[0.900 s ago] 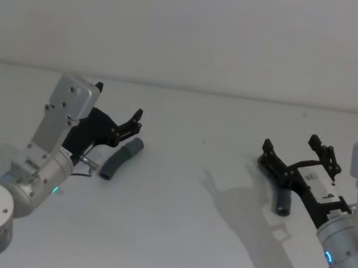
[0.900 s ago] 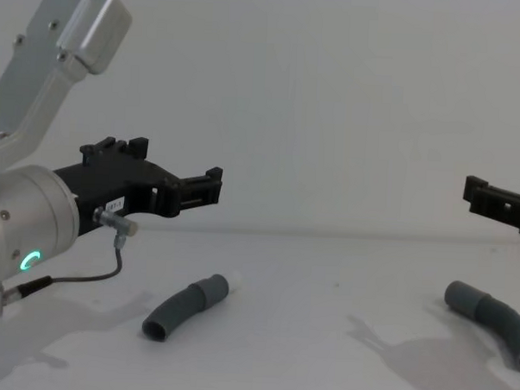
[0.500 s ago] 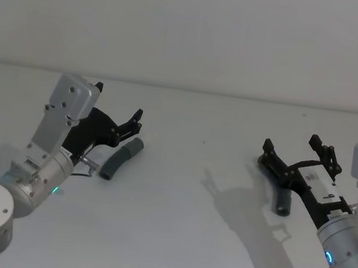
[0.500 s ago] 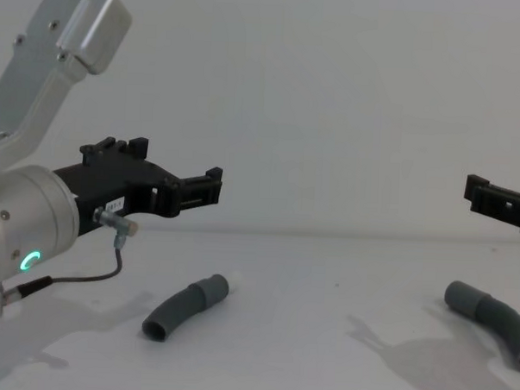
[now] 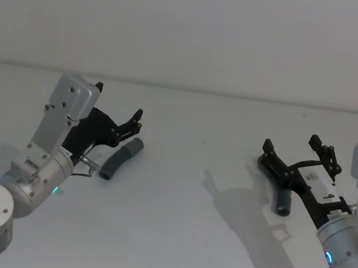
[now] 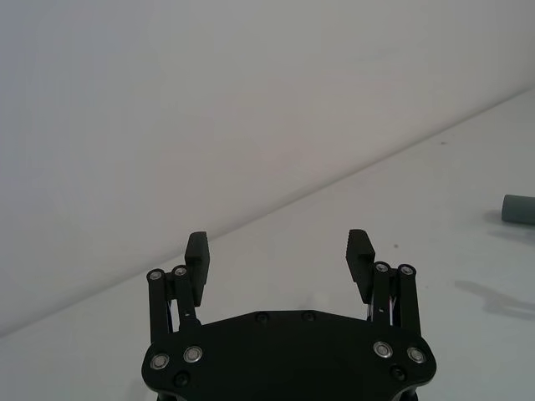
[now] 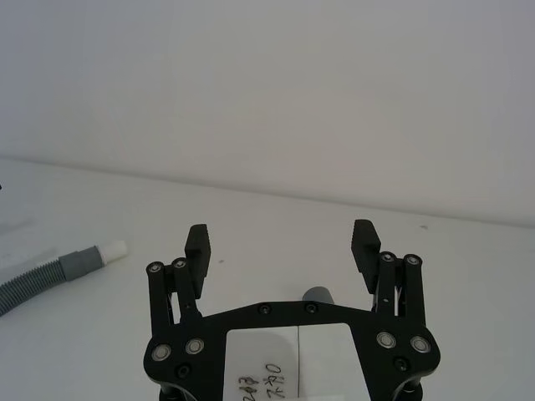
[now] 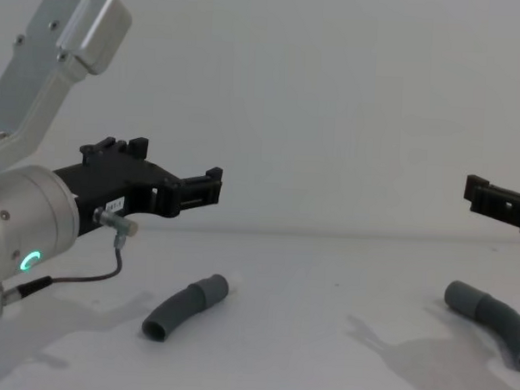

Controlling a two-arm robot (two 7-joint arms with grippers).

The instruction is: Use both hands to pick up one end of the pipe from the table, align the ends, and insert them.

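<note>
A white surface meets a pale wall. Two dark grey ribbed pipe pieces lie on it, well apart, neither held.

In the head view, the left pipe piece lies toward 9 o'clock. It is gently curved, its open end pointing to 7 o'clock and its other end to 1 o'clock. The left end effector is above and just behind it, aimed at about 2 o'clock. Its fingers are spread wide and hold nothing. The piece's far end shows just below one finger here. The chest view, from the side, shows this piece flat on the surface with the end effector clearly above it, not touching. A green ring light glows on that wrist.

The right wrist view, looking across the surface, shows the same piece ending in a white tip.

The right pipe piece lies toward 3 o'clock in the head view, partly hidden beneath the right end effector. That end effector aims at about 11 o'clock, fingers spread wide and empty. The chest view shows more of this piece, curved and resting on the surface. In the right wrist view, its smooth grey cuff peeks out between the open fingers.

The left wrist view shows its own fingers equally wide apart, and a smooth grey pipe end farther off on the surface.
</note>
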